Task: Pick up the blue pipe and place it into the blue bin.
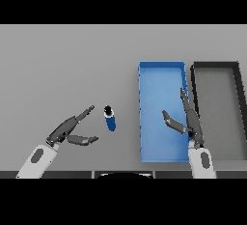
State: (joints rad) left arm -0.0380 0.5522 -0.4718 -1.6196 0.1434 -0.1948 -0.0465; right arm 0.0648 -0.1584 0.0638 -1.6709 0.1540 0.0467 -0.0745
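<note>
Grey, flat tabletop (62, 64), uniform and matte, running to a dark band at the near edge. Item one: short blue cylindrical pipe (111, 119) with a dark end cap, standing on the table left of centre, cap pointing up, well apart from both containers. Item two: shallow rectangular blue bin (144, 122), open-topped, long axis running away from the robot, nothing visible inside. Item three: dark grey rectangular tray (239, 108) of similar shape, just beside the blue bin on its right. Left hand (70, 131): fingers straight and spread, thumb apart, holding nothing, the longest fingertip near the pipe but not touching it. Right hand (189, 122): fingers extended and relaxed, holding nothing, over the right wall of the blue bin. Step in hand, by judgement: approach to the grasp, pickup not yet made. Risks: the round pipe may topple if a fingertip nudges it before the hand closes; a grip at the capped end alone could let it tilt and slip; the bin's near-left wall could catch the pipe on a low carry; the right hand narrows the drop zone. Open room: broad bare table left of and beyond the pipe, and a clear strip between pipe and bin.
</note>
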